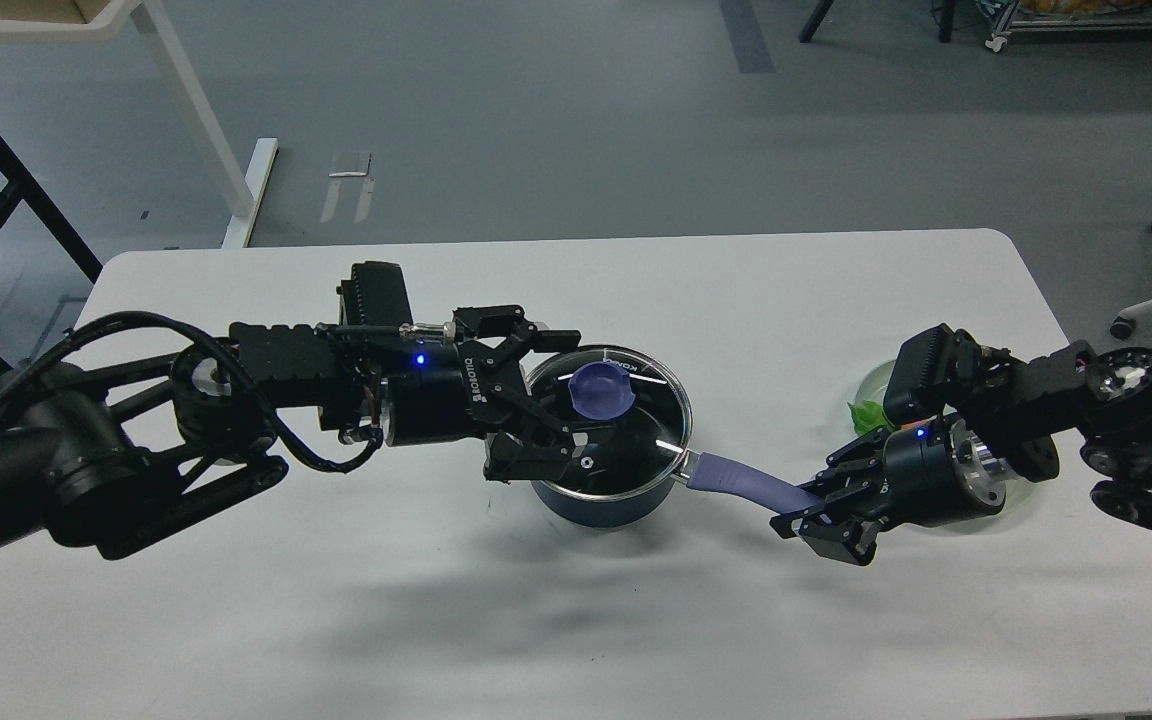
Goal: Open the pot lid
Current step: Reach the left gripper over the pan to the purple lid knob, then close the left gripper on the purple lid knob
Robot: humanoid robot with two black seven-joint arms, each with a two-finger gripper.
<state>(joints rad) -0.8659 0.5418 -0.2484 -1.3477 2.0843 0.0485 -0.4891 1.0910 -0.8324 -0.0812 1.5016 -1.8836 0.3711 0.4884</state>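
A dark blue pot (591, 503) with a glass lid (636, 440) stands mid-table. The lid has a purple knob (600, 391). The pot's purple handle (741, 481) points right. My left gripper (568, 395) is open over the lid's left side, its fingers spread just left of the knob, one above and one below. My right gripper (818, 510) is shut on the end of the pot handle.
A glass bowl (871, 385) with green leaves (868, 417) sits behind my right wrist at the table's right. The white table (436, 620) has bare surface in front and behind the pot. A white table leg and black frame stand on the floor at the left.
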